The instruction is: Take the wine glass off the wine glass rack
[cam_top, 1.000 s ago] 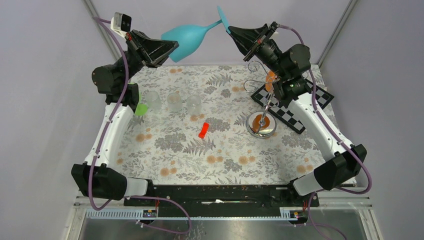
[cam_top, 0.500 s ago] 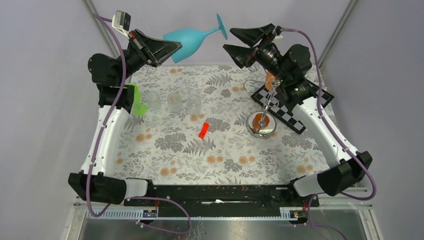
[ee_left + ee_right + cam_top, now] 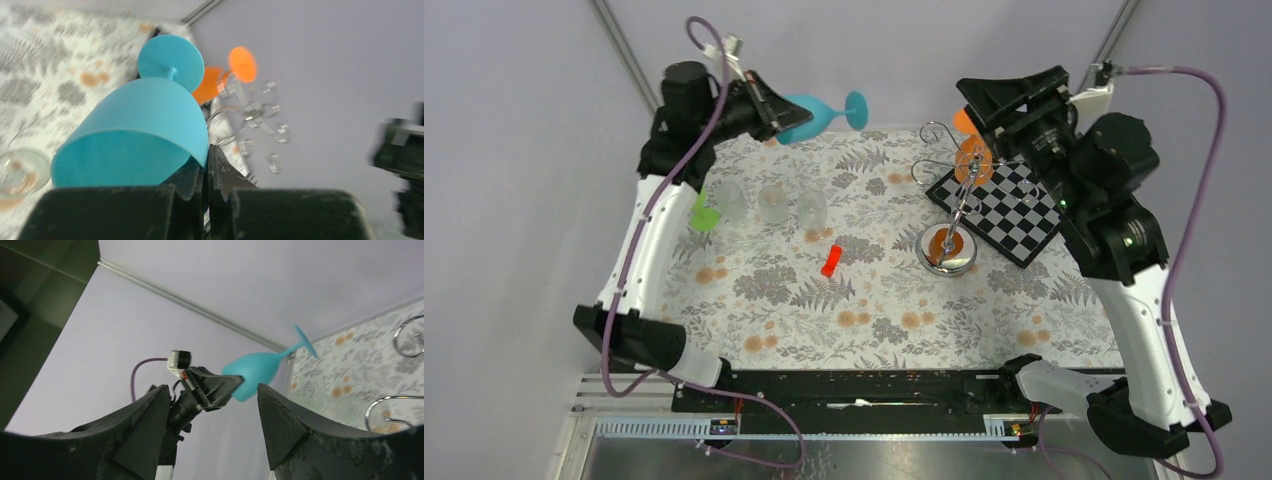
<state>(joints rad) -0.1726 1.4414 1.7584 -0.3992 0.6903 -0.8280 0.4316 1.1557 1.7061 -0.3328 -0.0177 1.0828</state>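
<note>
Presently the left tool (image 3: pixel 207 156) is clamped on the bowl rim of the teal wine glass (image 3: pixel 145 117), holding it in the air over the far left of the bench (image 3: pixel 824 320). The stem lies near level, with the foot pointing right. The glass is well apart from the wine glass rack (image 3: pixel 946 250), which stands upright just beside the chequered board (image 3: pixel 1014 215). The right tool (image 3: pixel 213 390) is raised near the rack's top, fingers apart, gripping nothing.
</note>
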